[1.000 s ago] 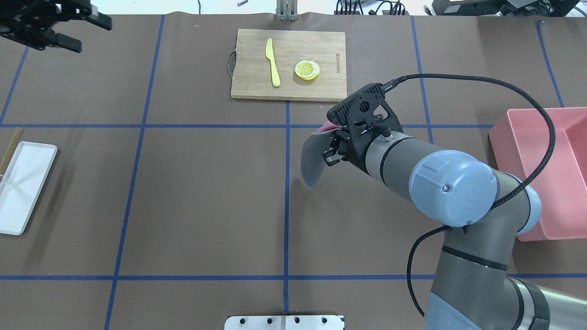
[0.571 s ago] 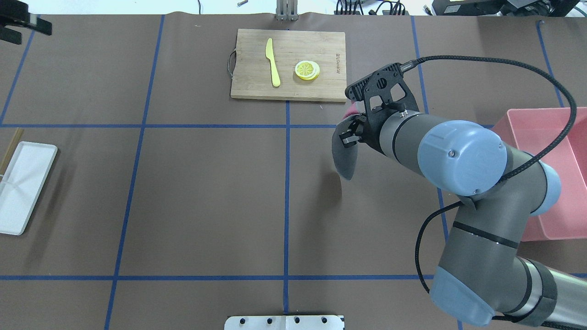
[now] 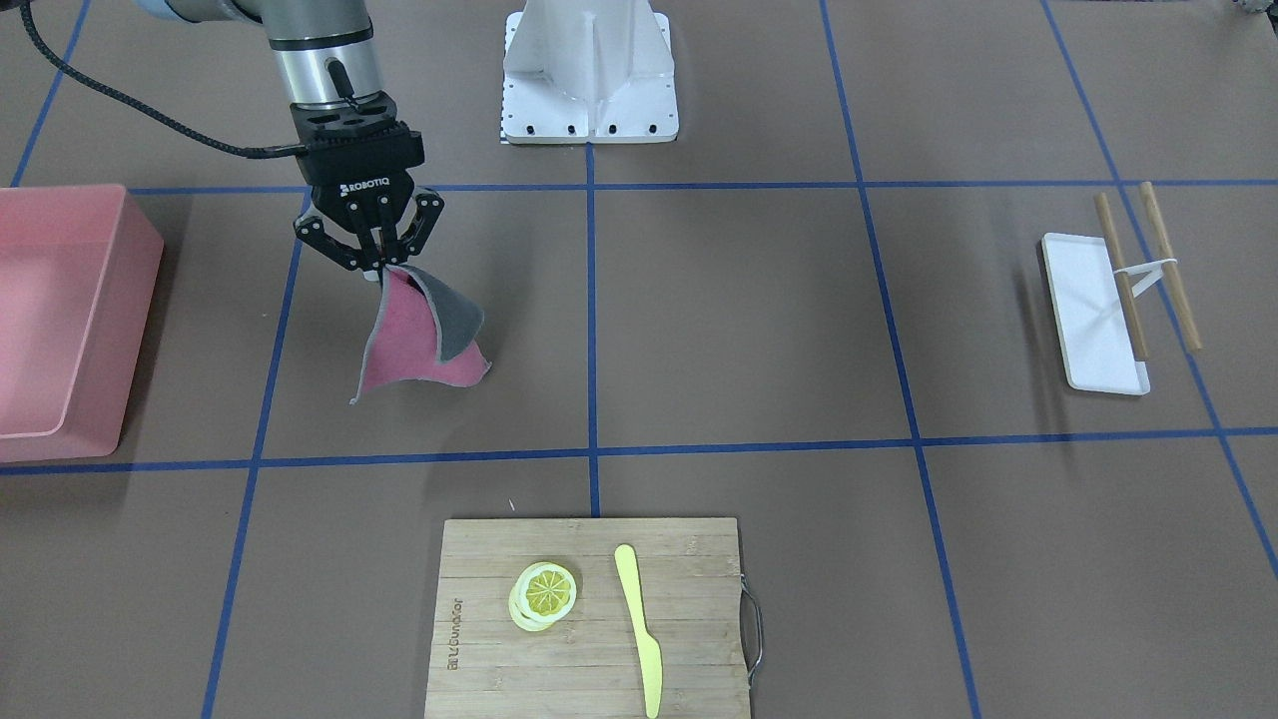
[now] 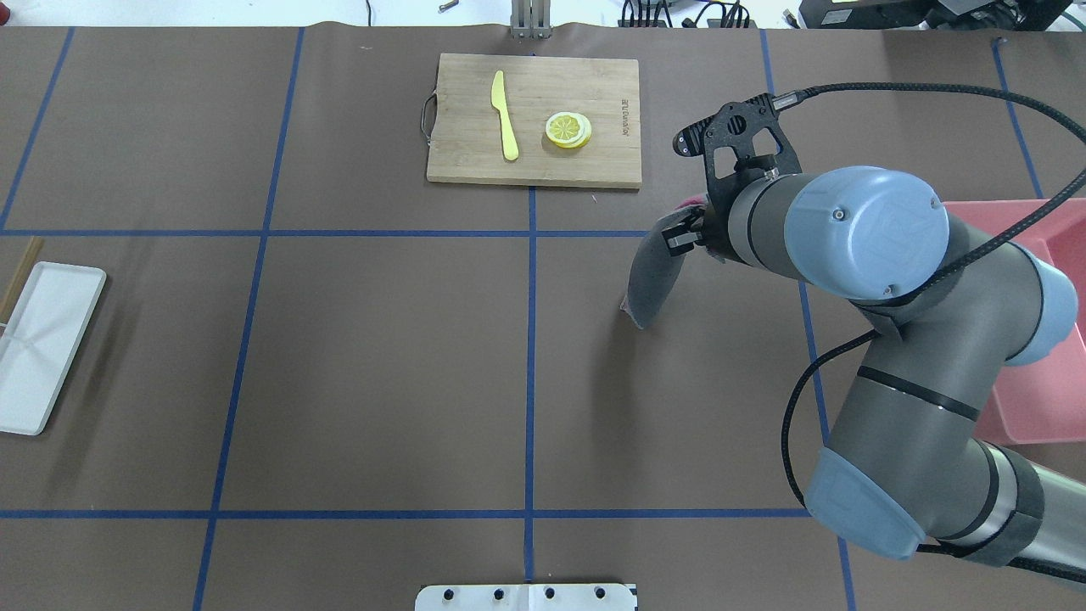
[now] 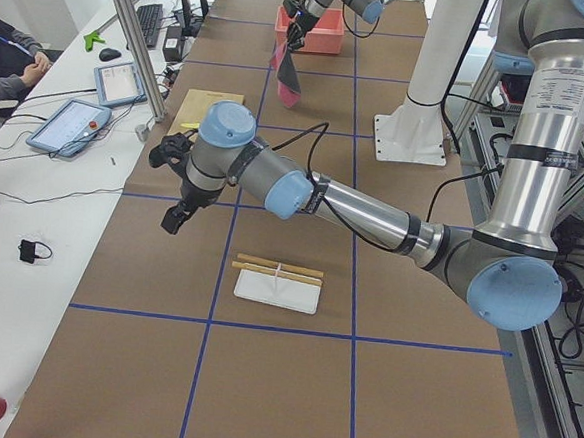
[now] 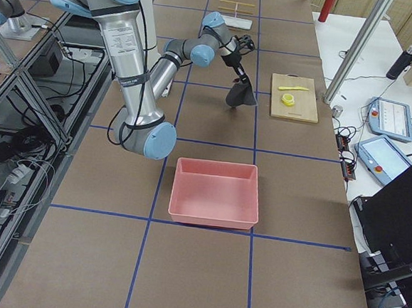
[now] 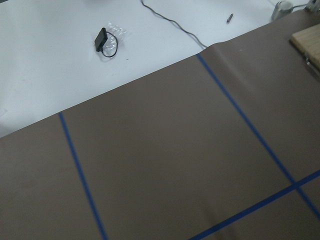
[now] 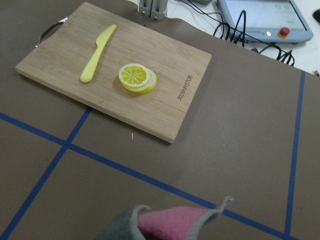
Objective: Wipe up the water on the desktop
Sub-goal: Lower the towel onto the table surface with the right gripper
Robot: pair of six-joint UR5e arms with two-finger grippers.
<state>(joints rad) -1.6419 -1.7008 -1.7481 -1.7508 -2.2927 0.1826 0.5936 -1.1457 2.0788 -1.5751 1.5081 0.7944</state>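
Right gripper (image 3: 380,268) clamped on cloth (image 3: 414,340), cloth held over desktop (image 3: 749,330) near board (image 3: 689,599), lemon slices (image 3: 544,591) and knife (image 3: 639,624) laid on board, chopsticks (image 3: 1168,265) laid at tray (image 3: 1083,300) edge, well apart from board, left gripper (image 5: 172,186) open and empty

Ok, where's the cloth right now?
Front-facing view, left side: the cloth hangs pinched in the right gripper over the desktop, between the pink bin and the cutting board.

Robotics lab, as we log it: bench (image 4: 382,356) gridded in blue tape (image 4: 530,382), bolted white arm pedestal (image 3: 589,75), teach pendants (image 6: 389,117) on a side desk (image 5: 32,211), aluminium framing (image 5: 136,43), seated operator (image 5: 8,54).
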